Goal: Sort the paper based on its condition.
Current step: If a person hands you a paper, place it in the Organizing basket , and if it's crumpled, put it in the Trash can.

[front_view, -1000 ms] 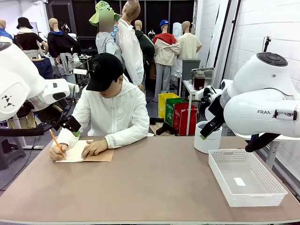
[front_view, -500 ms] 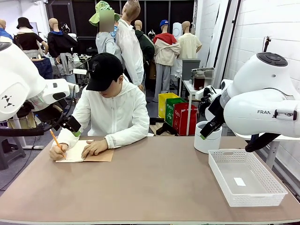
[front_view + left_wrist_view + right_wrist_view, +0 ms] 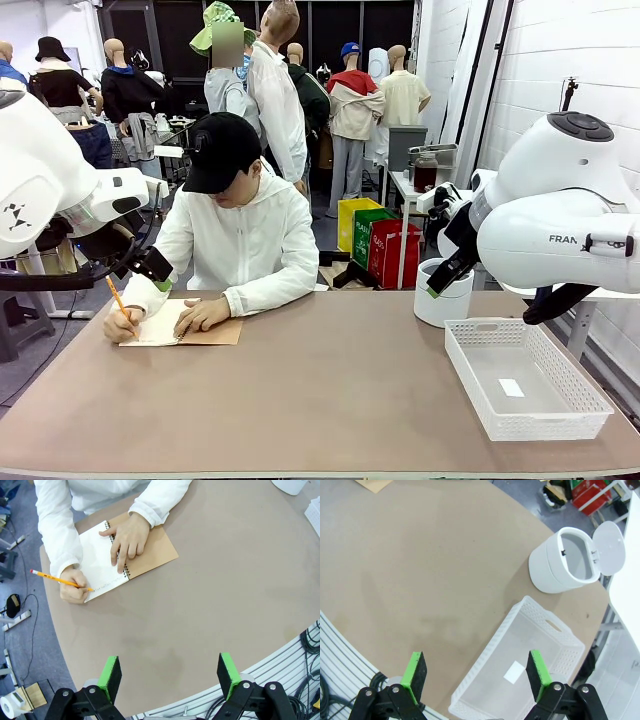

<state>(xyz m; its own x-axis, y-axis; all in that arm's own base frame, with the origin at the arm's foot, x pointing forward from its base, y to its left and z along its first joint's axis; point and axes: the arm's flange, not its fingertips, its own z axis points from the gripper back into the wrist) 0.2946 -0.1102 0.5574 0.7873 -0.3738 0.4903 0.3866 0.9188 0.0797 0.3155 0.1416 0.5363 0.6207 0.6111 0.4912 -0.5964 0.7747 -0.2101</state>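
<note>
Very little has changed. The left arm [image 3: 45, 185] has held its place at the desk's [image 3: 330, 400] left edge since the earlier frame. In its wrist view the left jaws are spread wide over bare desk with nothing between them.

Just beyond them, the person's writing hand [image 3: 122, 324] has crept a touch further left with the pencil [image 3: 117, 299], and the capped head has shifted slightly. The other hand [image 3: 203, 315] lies flat on the notebook [image 3: 212, 333] as it did before. The paper in sight is the notebook's open white page [image 3: 102, 562], at the far left of the desk under both hands and held in the spiral binding. That suggests sorting has not begun: a sheet probably has to be finished and freed, smooth or crumpled, before either arm has anything to pick up.

The middle of the desk looks the same as in the earlier frame. To the right, the round white bin [image 3: 565, 562] stands with its lid tipped open. The white basket [image 3: 545, 422] sits near it, with a small white patch on its floor that could be a label or a slip. Neither has moved.

The right arm [image 3: 560, 225] is likewise unmoved. The right jaws are spread wide and empty above the basket's near end.
</note>
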